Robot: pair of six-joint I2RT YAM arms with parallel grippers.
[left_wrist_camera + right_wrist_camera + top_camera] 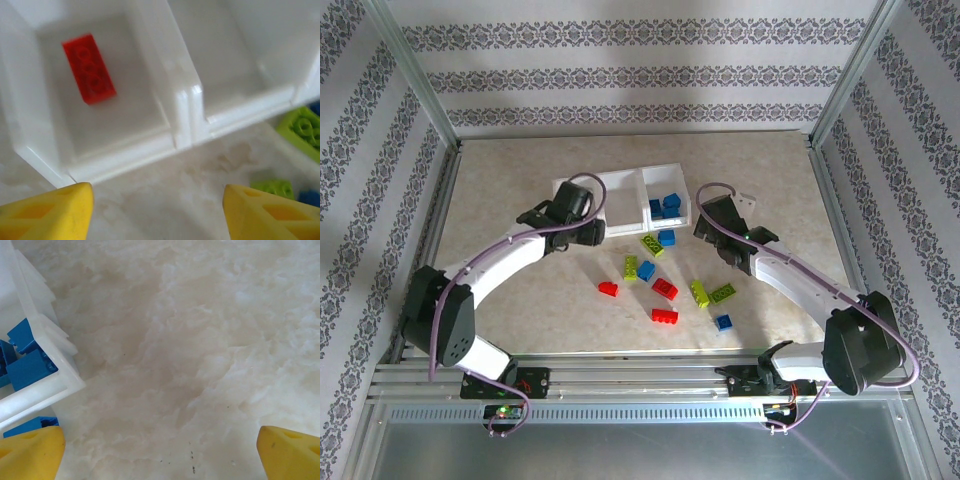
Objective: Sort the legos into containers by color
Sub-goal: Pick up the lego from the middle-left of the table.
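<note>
Bin (125, 155) under left arm (510, 255) mostly hidden overhead; red brick (89, 68) inside blurred.

The left gripper (564, 208) hovers over the white tray's (620, 192) left end; loose bricks (665, 288) lie scattered to its right.

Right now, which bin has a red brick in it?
The left bin, holding one red brick; the middle bin looks empty and the right bin holds blue bricks.
</note>
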